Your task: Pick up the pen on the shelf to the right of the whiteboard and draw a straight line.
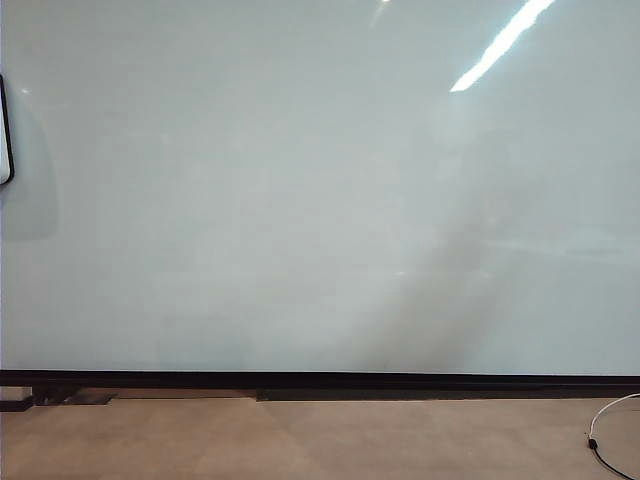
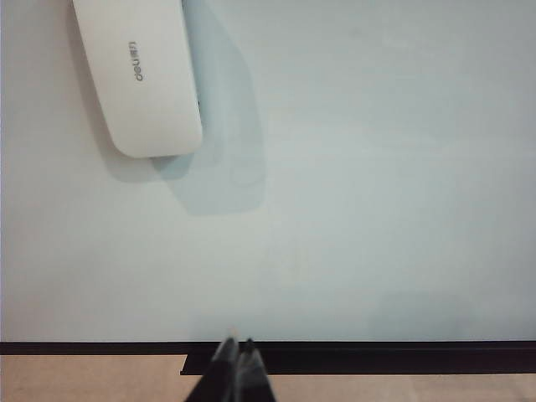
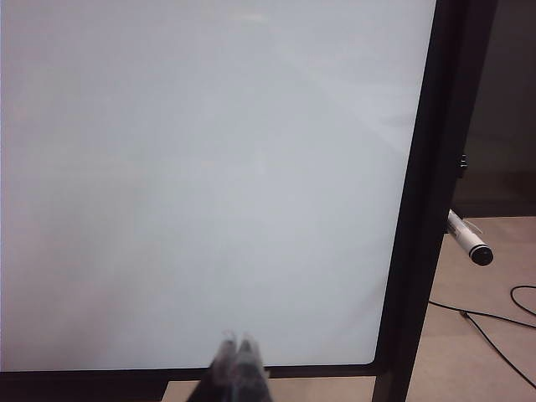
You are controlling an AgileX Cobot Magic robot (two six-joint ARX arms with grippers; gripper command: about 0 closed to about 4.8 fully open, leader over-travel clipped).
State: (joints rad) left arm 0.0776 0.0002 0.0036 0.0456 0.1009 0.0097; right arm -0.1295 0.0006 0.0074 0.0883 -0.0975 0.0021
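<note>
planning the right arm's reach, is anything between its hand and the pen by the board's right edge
Only the black right frame post of the glossy pale whiteboard. The shut right hand sits low before the board; the slim white pen sticks out beyond that post.
</note>
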